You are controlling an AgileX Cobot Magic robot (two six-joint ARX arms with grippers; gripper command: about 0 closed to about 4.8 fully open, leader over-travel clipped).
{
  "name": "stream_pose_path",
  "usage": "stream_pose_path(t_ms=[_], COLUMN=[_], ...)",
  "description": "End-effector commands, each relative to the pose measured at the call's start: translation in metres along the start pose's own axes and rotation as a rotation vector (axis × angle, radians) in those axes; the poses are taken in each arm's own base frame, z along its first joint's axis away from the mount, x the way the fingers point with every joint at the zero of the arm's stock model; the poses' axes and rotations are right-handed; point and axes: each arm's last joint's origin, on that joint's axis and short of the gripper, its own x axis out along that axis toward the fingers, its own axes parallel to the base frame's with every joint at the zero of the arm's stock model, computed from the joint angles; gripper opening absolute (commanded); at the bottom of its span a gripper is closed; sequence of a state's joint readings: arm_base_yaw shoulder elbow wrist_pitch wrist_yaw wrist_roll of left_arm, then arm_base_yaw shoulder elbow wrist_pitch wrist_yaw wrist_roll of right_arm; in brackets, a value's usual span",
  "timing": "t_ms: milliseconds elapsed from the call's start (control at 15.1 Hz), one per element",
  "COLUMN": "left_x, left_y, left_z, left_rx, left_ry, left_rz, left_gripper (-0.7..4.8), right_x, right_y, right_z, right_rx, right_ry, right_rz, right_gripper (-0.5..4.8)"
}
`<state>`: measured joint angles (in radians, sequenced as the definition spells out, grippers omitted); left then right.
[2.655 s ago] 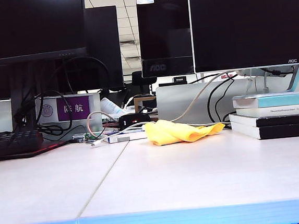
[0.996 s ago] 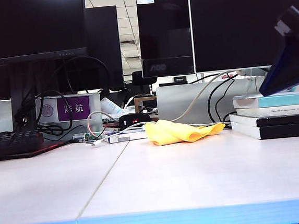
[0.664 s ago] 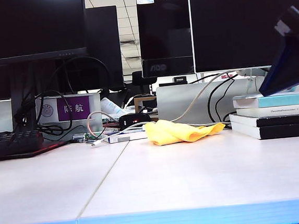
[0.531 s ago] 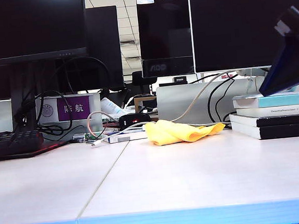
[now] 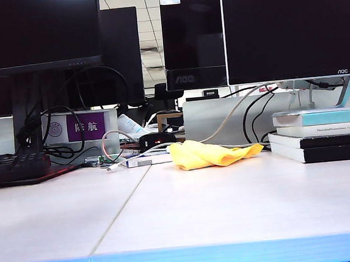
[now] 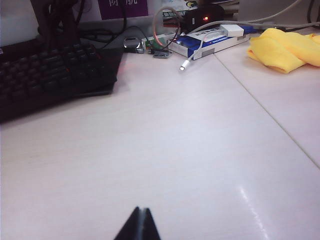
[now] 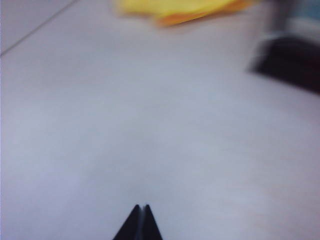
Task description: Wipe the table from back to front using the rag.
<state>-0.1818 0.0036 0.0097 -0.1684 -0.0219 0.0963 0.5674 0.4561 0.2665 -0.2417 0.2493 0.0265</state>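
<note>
Table, rag beside books, keyboard, both grippers' jaws closed

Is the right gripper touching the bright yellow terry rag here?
Apart. In the right wrist view the shut right gripper sits over bare off-white table, with the yellow rag well beyond its tips.

Yellow rag lies crumpled — far back on the off-white table.
</note>
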Motion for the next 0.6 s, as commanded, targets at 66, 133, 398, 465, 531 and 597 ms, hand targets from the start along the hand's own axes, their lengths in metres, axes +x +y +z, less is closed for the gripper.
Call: stream_pose_path(t_ms=[66, 133, 398, 465, 531, 597], left_x=[0.0, 0.0, 0.0, 0.0, 0.0, 0.0], left_y=[0.0, 0.0, 0.0, 0.0, 0.0, 0.0], left_z=[-0.002, -0.002, -0.002, -0.002, -0.002, -0.002], left_rx=[-0.003, -0.003, -0.003, -0.003, -0.003, -0.003], left_ry=[0.017, 0.017, 0.017, 0.017, 0.017, 0.017], left_rz=[-0.004, -0.004, -0.004, -0.004, -0.004, -0.003], left_gripper=[-0.05, -0.05, -0.05, -0.05, -0.05, -0.05], right_x=[-0.002, -0.003, -0.003, -0.003, -0.002, -0.003], right_y=[-0.014, -0.017, -0.027, -0.028, -0.029, -0.031], right_z=[-0.009, -0.011, -0.033, -0.038, -0.044, -0.047], right_rx=[0.081, 0.093, 0.142, 0.146, 0.151, 0.153], right_ry=[-0.148, -0.177, -0.288, -0.299, -0.307, -0.286], right_rz=[-0.114, -0.13, -0.219, -0.222, -0.228, -0.234], right_gripper=[0.04, 0.04, 0.04, 0.04, 0.04, 0.04])
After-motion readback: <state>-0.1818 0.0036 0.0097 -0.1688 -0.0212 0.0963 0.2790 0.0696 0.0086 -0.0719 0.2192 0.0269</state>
